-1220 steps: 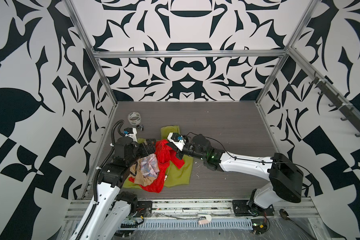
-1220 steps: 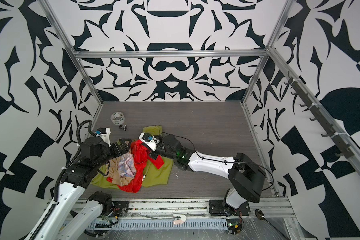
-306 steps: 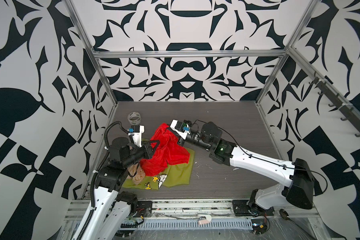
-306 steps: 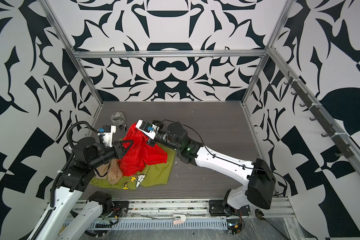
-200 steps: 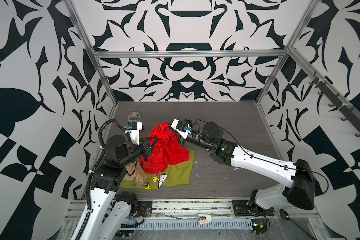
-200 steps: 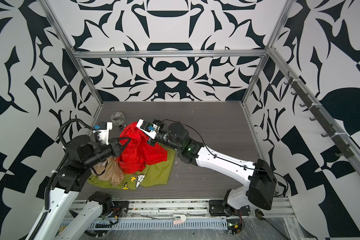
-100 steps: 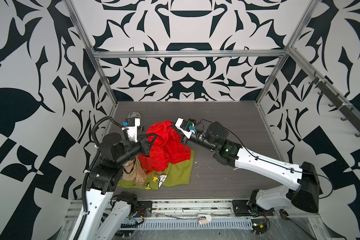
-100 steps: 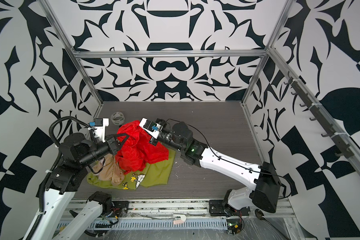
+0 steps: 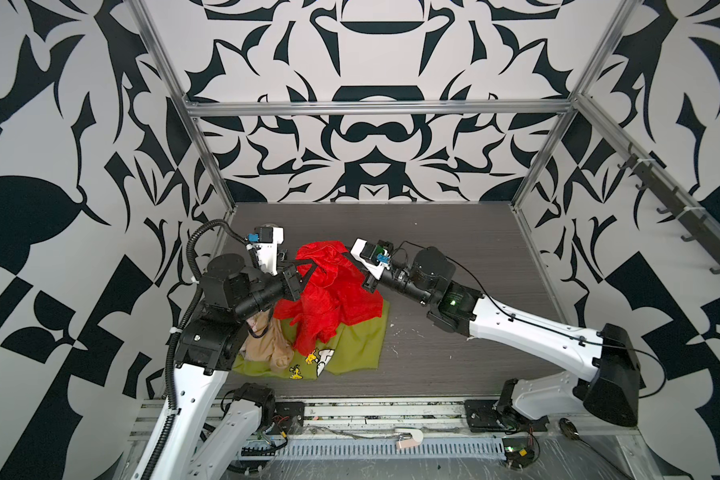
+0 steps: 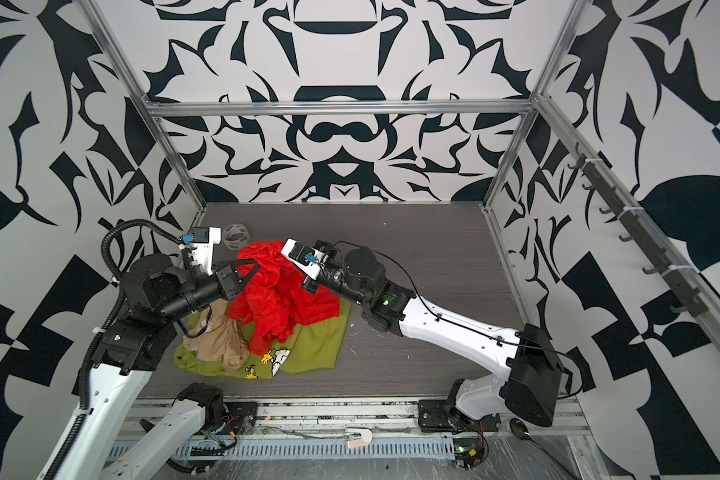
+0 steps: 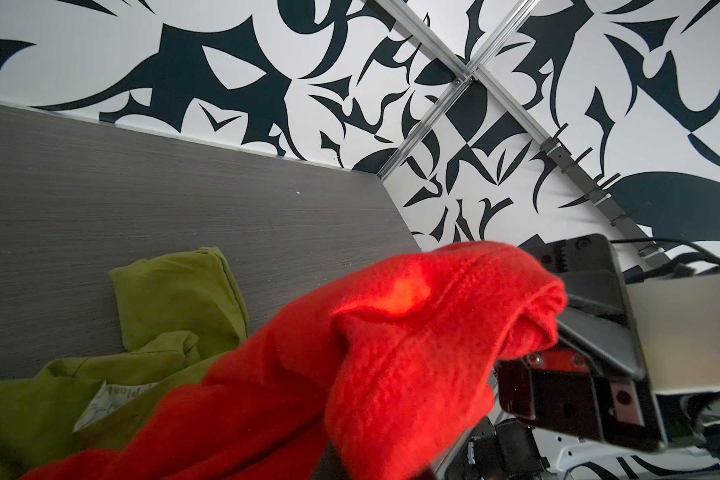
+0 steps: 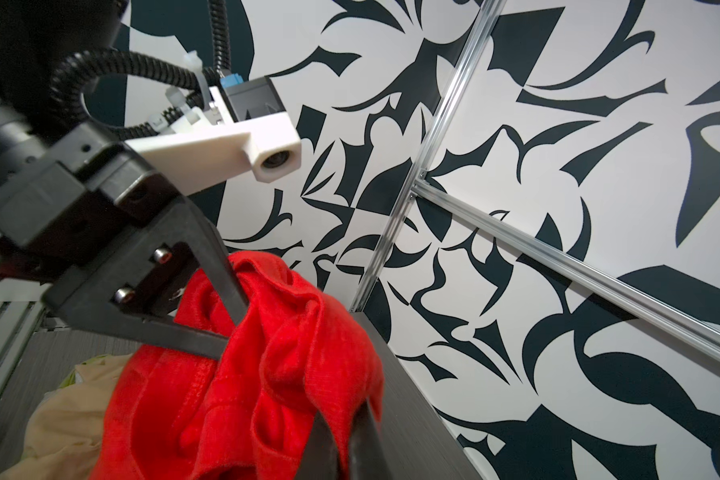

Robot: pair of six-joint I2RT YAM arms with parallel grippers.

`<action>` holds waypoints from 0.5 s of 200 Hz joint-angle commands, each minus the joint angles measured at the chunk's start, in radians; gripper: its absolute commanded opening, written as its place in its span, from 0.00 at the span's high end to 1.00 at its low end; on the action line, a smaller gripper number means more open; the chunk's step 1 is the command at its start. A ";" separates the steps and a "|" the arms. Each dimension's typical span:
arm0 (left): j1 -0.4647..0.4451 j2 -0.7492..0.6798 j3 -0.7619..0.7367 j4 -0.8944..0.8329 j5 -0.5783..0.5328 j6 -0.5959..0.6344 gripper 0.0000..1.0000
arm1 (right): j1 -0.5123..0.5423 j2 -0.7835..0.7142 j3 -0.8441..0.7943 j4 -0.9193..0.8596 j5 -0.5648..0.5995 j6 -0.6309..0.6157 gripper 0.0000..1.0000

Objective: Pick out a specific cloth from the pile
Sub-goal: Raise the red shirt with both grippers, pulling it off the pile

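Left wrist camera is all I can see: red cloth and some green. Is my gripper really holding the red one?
Observer: Yes. The right wrist view shows the left gripper pinched shut on the red cloth.
Operator: Is it all up in the air?
Observer: No. In both top views its lower folds seem to rest on the green shirt.
Operator: What else is down there?
Observer: A beige cloth lies on that shirt, beside the left arm.

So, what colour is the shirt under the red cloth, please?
The shirt is olive green with cartoon prints, clearest in a top view.
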 commanded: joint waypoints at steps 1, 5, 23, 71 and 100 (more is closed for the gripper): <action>0.000 0.014 0.056 0.031 0.029 -0.024 1.00 | -0.002 -0.039 -0.023 0.069 0.018 -0.010 1.00; 0.000 0.019 0.060 0.031 0.031 -0.027 1.00 | -0.002 -0.040 -0.027 0.073 0.019 -0.010 1.00; -0.001 0.036 0.086 0.031 0.041 -0.038 1.00 | -0.003 -0.053 -0.052 0.084 0.023 -0.010 1.00; -0.024 0.077 0.111 0.111 0.071 -0.101 1.00 | -0.012 -0.110 -0.124 0.088 0.060 -0.009 1.00; -0.096 0.119 0.150 0.124 0.031 -0.095 1.00 | -0.016 -0.124 -0.149 0.091 0.067 0.000 1.00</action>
